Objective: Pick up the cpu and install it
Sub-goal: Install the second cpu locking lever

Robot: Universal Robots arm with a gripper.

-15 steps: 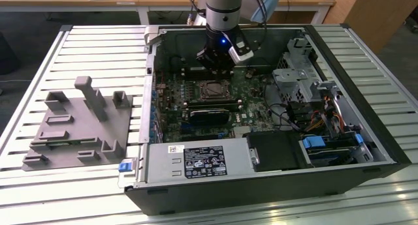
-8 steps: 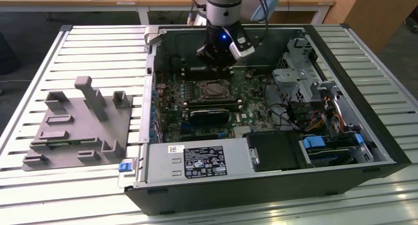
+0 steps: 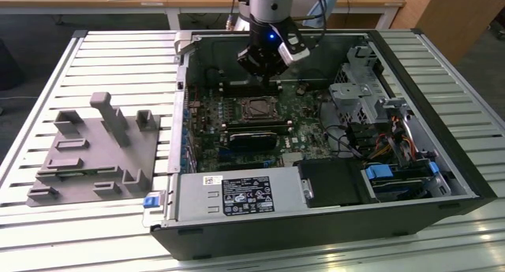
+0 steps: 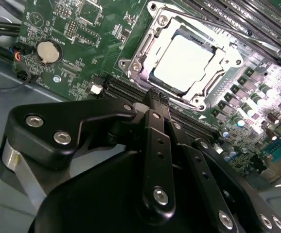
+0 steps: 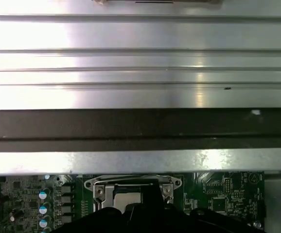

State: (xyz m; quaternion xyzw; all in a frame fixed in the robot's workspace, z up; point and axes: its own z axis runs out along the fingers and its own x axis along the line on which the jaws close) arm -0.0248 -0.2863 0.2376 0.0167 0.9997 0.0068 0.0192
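The cpu (image 4: 185, 62), a small square chip with a bright silvery top, lies flat inside the metal-framed socket (image 4: 136, 62) on the green motherboard (image 4: 82, 29). In the exterior view the socket (image 3: 256, 109) sits in the middle of the open computer case. My gripper (image 4: 158, 96) hangs just above and beside the socket, and its black fingers stand together with nothing between them. The exterior view shows the gripper (image 3: 264, 78) low inside the case, on the far side of the socket. In the first wrist view the gripper body partly covers the cpu (image 5: 123, 198).
A grey plastic tray (image 3: 94, 148) with upright posts lies at the exterior view's left on the slatted table. Memory sticks (image 3: 254, 128) run beside the socket. The power supply (image 3: 236, 195), drive cage (image 3: 359, 100), cables (image 3: 371, 142) and case walls (image 3: 185, 77) close in the board.
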